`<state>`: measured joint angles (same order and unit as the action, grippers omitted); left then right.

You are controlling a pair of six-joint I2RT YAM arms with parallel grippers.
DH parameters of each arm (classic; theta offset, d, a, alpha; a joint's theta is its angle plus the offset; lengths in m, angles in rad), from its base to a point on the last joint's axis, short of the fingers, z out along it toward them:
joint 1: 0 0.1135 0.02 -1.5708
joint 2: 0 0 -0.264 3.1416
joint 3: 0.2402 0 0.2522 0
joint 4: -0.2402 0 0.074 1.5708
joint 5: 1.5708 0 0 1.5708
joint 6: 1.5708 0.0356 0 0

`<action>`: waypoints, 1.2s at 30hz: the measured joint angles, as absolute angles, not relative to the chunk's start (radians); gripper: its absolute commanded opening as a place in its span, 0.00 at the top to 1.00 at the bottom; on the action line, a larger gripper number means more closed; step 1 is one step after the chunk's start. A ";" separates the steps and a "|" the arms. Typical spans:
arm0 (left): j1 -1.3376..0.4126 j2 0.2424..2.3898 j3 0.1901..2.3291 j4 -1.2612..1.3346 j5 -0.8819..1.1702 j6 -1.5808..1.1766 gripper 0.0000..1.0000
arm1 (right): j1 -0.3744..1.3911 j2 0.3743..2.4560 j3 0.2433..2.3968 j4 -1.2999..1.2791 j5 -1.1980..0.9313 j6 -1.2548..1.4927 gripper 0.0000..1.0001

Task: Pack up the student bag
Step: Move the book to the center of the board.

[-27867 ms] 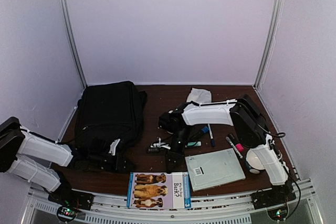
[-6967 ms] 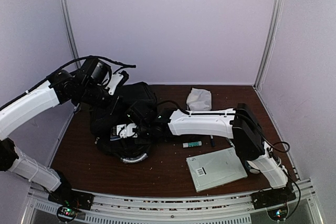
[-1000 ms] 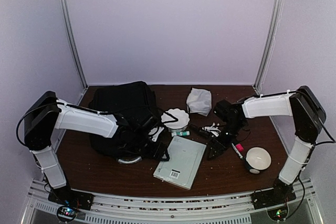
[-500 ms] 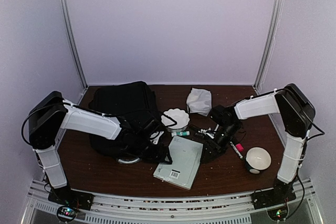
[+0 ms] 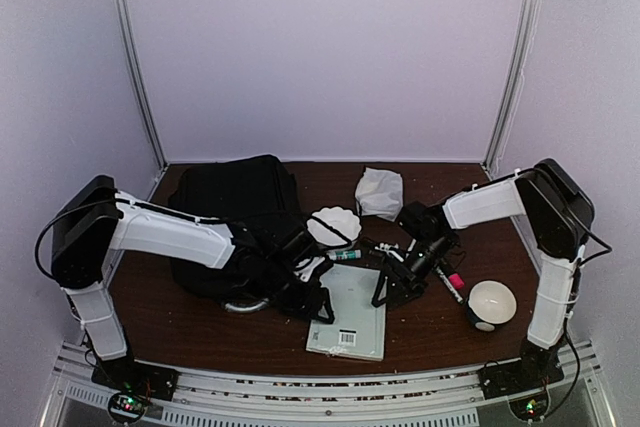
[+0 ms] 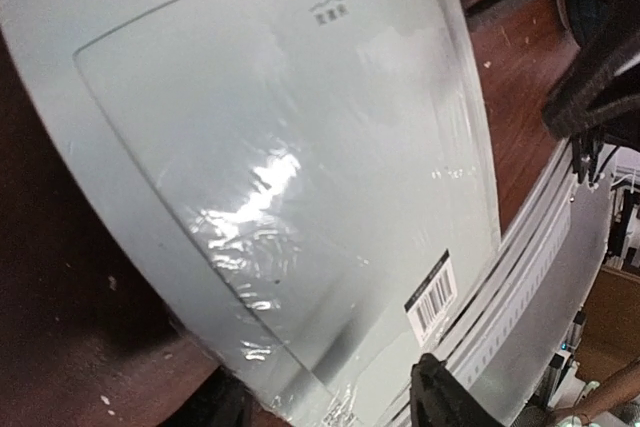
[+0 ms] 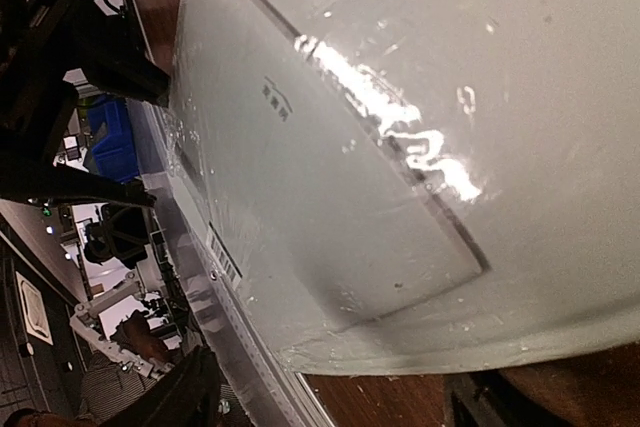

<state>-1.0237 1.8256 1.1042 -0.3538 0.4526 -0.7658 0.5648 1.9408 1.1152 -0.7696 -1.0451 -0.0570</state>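
The student bag (image 5: 225,212), a big black backpack, lies at the left-middle of the table. Just to its right a pale grey-green plastic-wrapped pad (image 5: 355,309) lies flat, barcode toward the front rail. My left gripper (image 5: 310,299) is at the pad's left edge. In the left wrist view it (image 6: 330,399) is open, one finger each side of the pad (image 6: 290,147). My right gripper (image 5: 385,292) is at the pad's right edge. In its wrist view it (image 7: 335,399) is wide open astride the edge of the pad (image 7: 400,97).
A white scalloped dish (image 5: 333,224), a glue stick (image 5: 347,255) and a crumpled white pack (image 5: 380,192) lie behind the pad. A pink marker (image 5: 455,281) and a white round cup (image 5: 490,302) sit to the right. The metal front rail (image 5: 300,387) runs close to the pad.
The pad has turned from a slant to nearly square with the front rail and slid slightly right. My right gripper has come left to its edge and opened wider.
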 measured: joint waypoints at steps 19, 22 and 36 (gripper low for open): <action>-1.045 1.613 1.120 -0.562 0.146 -0.744 0.43 | 0.701 2.032 1.235 -0.612 -1.095 0.130 0.22; -1.032 1.605 1.061 -0.586 0.095 -0.767 0.39 | 0.727 2.059 1.269 -0.562 -1.093 0.184 0.22; -1.032 1.482 0.777 -0.379 0.090 -0.897 0.39 | 0.741 2.107 1.314 -0.497 -1.105 0.215 0.23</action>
